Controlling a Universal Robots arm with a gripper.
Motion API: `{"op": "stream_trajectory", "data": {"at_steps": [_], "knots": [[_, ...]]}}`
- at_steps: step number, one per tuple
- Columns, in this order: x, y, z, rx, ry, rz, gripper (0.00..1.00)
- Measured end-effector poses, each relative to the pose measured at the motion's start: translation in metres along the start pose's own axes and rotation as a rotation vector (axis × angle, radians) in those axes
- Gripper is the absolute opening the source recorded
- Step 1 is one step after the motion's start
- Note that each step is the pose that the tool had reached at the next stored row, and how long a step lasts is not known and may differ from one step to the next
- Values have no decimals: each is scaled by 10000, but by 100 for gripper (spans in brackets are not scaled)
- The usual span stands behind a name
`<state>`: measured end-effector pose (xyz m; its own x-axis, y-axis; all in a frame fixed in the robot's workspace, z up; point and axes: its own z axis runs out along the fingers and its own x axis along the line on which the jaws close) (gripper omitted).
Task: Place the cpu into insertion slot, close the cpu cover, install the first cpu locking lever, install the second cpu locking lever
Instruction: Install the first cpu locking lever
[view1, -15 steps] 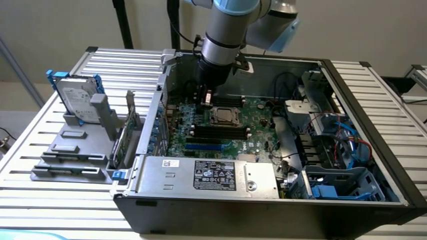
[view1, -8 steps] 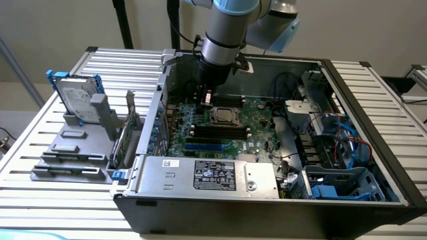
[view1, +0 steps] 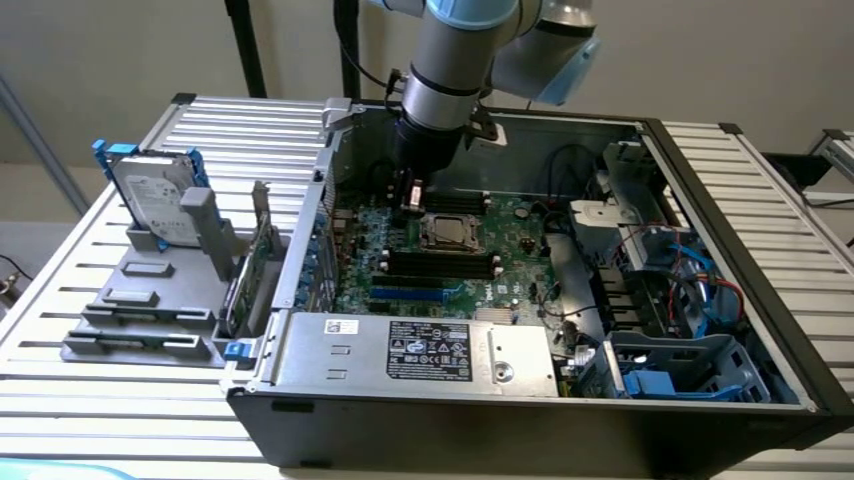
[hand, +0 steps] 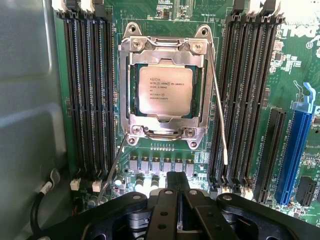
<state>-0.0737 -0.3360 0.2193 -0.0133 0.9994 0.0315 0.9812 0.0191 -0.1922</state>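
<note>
The cpu (hand: 161, 90) lies flat in the insertion slot (view1: 449, 233) on the green motherboard. Its silvery face with printed text shows through the window of the cpu cover (hand: 165, 123), which lies down over it. One thin wire locking lever (hand: 220, 105) runs along one side of the socket and angles away from it. The other locking lever (hand: 112, 167) juts out from the opposite corner. My gripper (hand: 177, 192) is shut with nothing between its black fingers, and it hovers apart from the socket. In the exterior view the gripper (view1: 411, 200) hangs just above the board, up and to the left of the socket.
Black memory slots (hand: 90, 95) flank the socket on both sides, and a blue expansion slot (hand: 295, 145) lies further out. The case wall (hand: 25, 100) is close on one side. A power supply (view1: 427, 350) sits at the case front, cables (view1: 667, 270) on the exterior view's right, and a hard drive (view1: 154, 195) outside on its left.
</note>
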Motion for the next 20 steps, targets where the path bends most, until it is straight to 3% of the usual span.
{"op": "stream_trajectory", "data": {"at_steps": [4,6,11,20], "knots": [[-32,-48,-34,52,43,-1,11],[-43,-61,-57,84,105,19,11],[-47,-74,-101,114,391,265,11],[-45,-92,-189,84,849,1064,11]]}}
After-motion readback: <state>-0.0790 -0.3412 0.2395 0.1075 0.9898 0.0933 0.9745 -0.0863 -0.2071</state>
